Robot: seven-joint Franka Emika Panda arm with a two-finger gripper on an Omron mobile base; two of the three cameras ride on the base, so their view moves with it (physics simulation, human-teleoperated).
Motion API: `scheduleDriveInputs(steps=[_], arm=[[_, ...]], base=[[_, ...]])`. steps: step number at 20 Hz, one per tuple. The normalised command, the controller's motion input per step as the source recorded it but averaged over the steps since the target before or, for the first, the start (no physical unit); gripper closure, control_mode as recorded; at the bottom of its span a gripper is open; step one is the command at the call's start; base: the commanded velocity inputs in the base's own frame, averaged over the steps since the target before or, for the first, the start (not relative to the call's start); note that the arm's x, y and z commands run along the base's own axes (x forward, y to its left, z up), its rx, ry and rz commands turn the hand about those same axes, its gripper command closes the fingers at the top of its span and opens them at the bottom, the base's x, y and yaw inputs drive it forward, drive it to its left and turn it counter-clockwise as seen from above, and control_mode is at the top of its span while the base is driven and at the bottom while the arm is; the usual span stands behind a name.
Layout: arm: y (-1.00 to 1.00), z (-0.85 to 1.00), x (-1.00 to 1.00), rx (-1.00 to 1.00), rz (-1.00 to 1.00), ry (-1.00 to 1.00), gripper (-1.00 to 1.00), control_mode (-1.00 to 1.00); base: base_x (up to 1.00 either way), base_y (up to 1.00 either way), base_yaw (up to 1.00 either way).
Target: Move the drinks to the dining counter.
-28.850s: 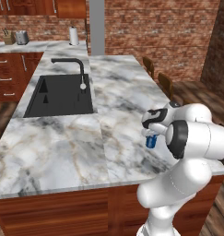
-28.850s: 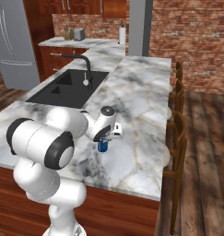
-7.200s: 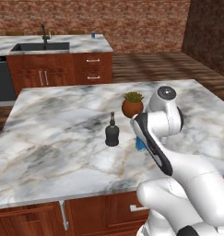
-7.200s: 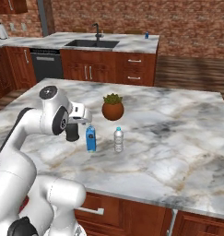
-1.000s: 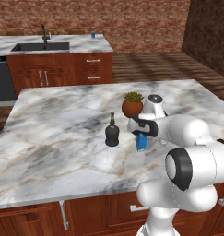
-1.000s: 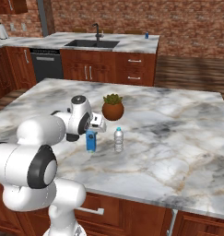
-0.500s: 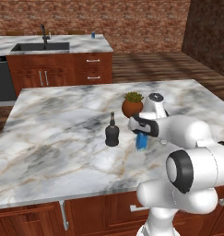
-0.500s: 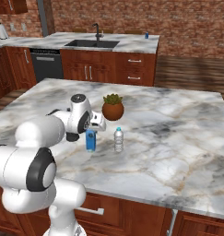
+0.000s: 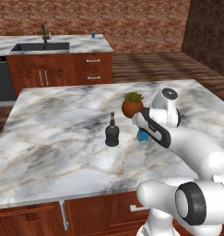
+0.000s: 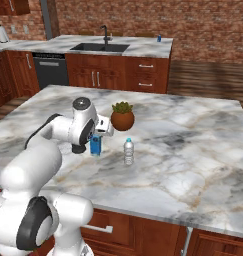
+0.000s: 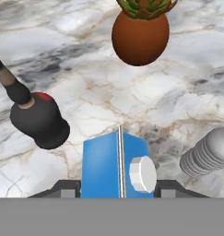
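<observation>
On the marble island, my gripper point(image 11: 119, 186) is shut on the blue carton point(image 11: 106, 166) with the white cap, one fingertip against each side. From the base views the carton point(image 10: 96, 147) point(image 9: 143, 136) sits low over the island under my hand. The squat black bottle point(image 9: 112, 133) point(image 11: 37, 117) stands just left of it. The clear water bottle point(image 10: 128, 151) point(image 11: 208, 154) stands to its right. A blue-and-white can point(image 9: 93, 34) point(image 10: 159, 38) is on the dining counter point(image 9: 81, 45) point(image 10: 143, 47) with the black sink, far behind.
A round terracotta pot with a green plant point(image 9: 132, 105) point(image 10: 122, 117) point(image 11: 140, 32) stands close behind the carton. A wood floor gap separates the island edge point(image 9: 85, 87) from the far counter. The marble spreads bare to the left and right.
The arm's elbow has sunk lower, and the hand with the carton has edged slightly up. The bottles and the pot have stayed put.
</observation>
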Motion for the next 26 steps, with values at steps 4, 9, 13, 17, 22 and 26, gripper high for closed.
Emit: scheduleDriveInputs(steps=[4,9,13,17,22,26], arm=[[0.0,0.67,-0.27,0.06,0.03,-0.07,1.0,-1.0],[-0.02,0.46,-0.45,0.03,0.02,-0.11,1.0,-1.0],[0.0,0.26,-0.49,0.0,0.0,-0.11,1.0,-1.0],[0.0,0.1,-0.61,0.0,0.0,-0.1,1.0,-1.0],[0.0,0.05,-0.53,0.0,0.0,-0.06,1.0,-1.0],[0.0,0.02,-0.36,0.0,0.0,-0.06,1.0,-1.0]], base=[[0.0,0.0,0.0],[0.0,0.0,0.0],[0.0,0.0,0.0],[0.0,0.0,0.0],[0.0,0.0,0.0],[0.0,0.0,0.0]])
